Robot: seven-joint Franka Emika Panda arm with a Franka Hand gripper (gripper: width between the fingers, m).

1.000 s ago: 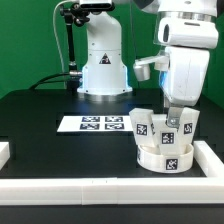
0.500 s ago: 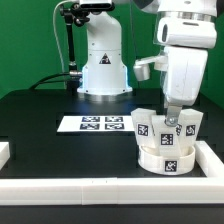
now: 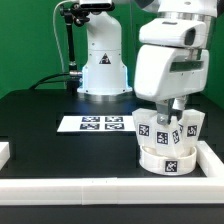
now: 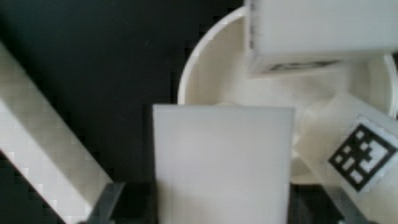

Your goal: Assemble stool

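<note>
Legs are what the eye goes to first: three blocky white ones stand up out of the round seat (image 3: 165, 157), which sits on the black desk (image 3: 60, 150) near the front corner at the exterior view's right, tucked against the white border rails (image 3: 213, 160). One leg (image 3: 143, 126) stands on the left of the ring, another (image 3: 190, 127) on the right, and a third (image 3: 167, 127) rises between them with the claw (image 3: 170, 112) down over its top.

From the wrist view, that middle leg (image 4: 222, 160) fills the space between the two dark fingers (image 4: 112, 203), which sit close against its sides. By the look of it the claw has closed on this leg and has hold of it, though the contact itself is mostly out of view. The seat's curved rim (image 4: 205, 65) shows beyond, and a tagged leg (image 4: 365, 145) leans in beside.

My reading is that the work is well along: all the legs I can see are already standing in the seat. Whether each is pushed or twisted fully home I cannot tell from here. What seems left is seating the gripped leg firmly and letting go. The marker board (image 3: 95, 124) lies flat farther back, untouched.
</note>
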